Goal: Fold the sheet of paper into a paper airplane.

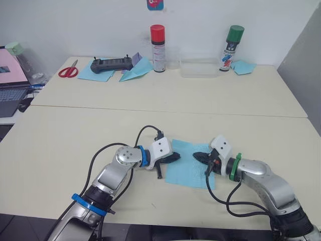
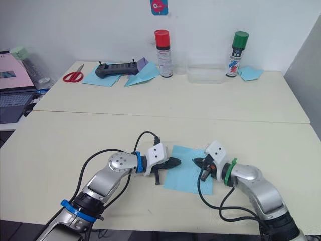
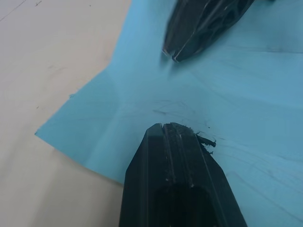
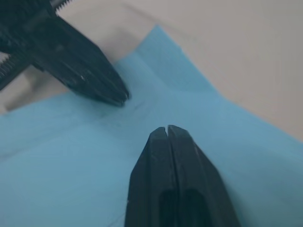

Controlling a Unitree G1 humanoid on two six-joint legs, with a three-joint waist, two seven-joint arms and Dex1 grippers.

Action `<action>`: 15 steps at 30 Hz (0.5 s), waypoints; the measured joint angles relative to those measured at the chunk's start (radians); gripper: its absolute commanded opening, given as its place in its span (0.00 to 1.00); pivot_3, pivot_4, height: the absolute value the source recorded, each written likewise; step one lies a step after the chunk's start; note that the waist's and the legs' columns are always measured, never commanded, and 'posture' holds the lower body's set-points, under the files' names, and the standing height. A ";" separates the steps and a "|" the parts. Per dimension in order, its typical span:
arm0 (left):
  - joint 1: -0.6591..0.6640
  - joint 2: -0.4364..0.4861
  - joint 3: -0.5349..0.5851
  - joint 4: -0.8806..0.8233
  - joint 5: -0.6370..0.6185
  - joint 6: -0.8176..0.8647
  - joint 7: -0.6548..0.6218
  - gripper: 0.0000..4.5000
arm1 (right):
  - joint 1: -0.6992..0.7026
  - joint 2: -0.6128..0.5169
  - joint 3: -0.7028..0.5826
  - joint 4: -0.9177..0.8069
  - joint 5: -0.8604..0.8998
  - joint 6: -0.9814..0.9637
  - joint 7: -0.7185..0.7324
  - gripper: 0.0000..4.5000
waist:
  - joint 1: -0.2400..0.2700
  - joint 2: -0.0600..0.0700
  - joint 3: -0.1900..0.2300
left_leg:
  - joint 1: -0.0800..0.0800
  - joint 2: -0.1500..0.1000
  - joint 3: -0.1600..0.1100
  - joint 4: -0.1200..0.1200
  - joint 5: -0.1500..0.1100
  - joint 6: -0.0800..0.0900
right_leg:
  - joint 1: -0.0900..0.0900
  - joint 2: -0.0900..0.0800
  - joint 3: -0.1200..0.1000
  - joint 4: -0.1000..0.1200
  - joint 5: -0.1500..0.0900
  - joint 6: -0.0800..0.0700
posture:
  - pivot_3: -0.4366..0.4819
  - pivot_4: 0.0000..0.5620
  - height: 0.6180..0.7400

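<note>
While the sheet of paper lies flat on the desk in the eye views, little looks folded. In the wrist views, left end effector and right end effector press on it, fingers together.

The laptop is cut off at the left edge, the sticker on the wall is clipped by the top edge, and the spray-can label's print is too small to read.
</note>
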 measured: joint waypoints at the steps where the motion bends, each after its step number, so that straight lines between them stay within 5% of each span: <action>1: 0.000 0.000 0.001 -0.002 0.000 0.005 0.000 0.00 | 0.001 0.008 0.000 0.009 -0.005 -0.011 -0.001 0.01 | 0.000 0.000 0.000 | 0.001 0.000 0.000 0.000 0.000 0.000 | 0.001 0.000 0.000 0.000 0.000 0.000 | 0.48 0.27 1.00; 15: 0.033 -0.012 0.040 -0.040 -0.030 0.071 0.008 0.00 | 0.068 0.048 -0.166 0.124 -0.032 -0.227 -0.049 0.01 | -0.003 -0.001 0.000 | 0.007 0.000 0.001 -0.002 0.000 0.000 | 0.006 0.000 0.001 0.000 -0.001 -0.002 | 0.48 0.27 1.00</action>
